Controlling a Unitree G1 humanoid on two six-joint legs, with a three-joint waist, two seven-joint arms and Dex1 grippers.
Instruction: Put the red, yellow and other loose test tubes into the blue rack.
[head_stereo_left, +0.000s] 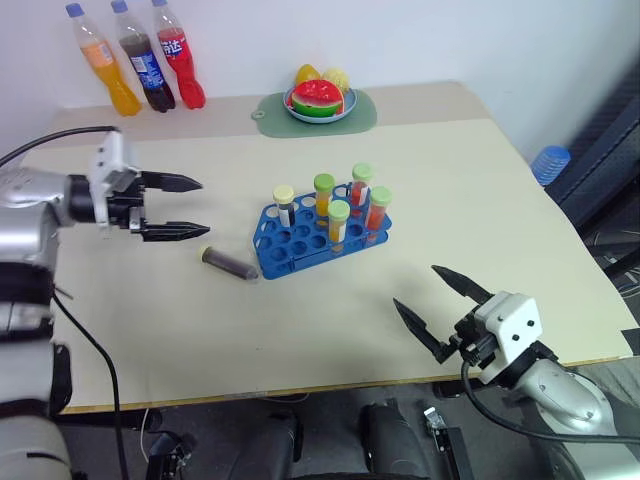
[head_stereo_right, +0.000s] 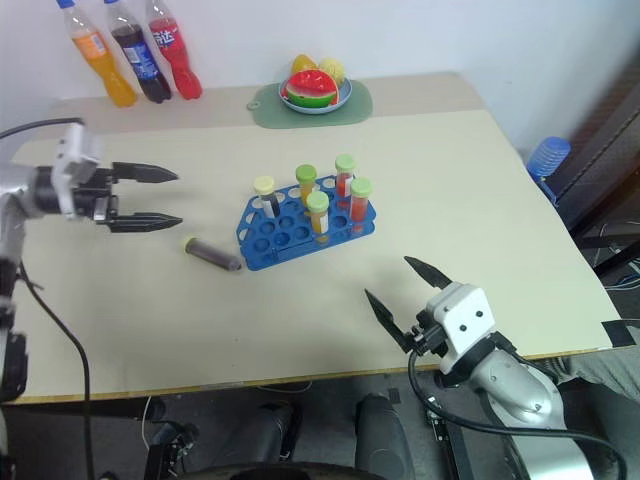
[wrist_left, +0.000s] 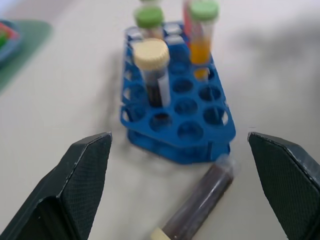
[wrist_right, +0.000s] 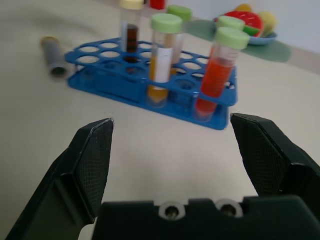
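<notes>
Beside the blue rack (head_stereo_left: 322, 232), touching or nearly touching its near-left corner, lies one loose tube (head_stereo_left: 229, 262) on its side: dark contents, pale yellowish cap pointing away from the rack, toward the robot's left. Five tubes already stand upright in the rack, one cream-capped with dark fill, the others green-capped with orange or red fill. Several holes along the front rows stay free.

Left gripper (head_stereo_left: 177, 207) hovers above the surface to the left of the lying tube, fingers spread wide, nothing between them. Right gripper (head_stereo_left: 436, 306) sits low near the front edge of the surface, well apart from the rack, also spread and empty.

Judgement: step in hand is the pickup of the last loose tube, and the left gripper is the better placed. It should come down with its fingers straddling the tube across its width, near the middle or slightly toward the cap, so the tube tips upright without swinging. The rack corner crowds the far end; closing there risks shoving the rack. After lifting, turn the tube cap-up and aim for a free front hole, clear of the standing tubes.

Bottles (head_stereo_left: 145, 58) and a fruit plate (head_stereo_left: 320, 101) stand at the back, out of the way.
</notes>
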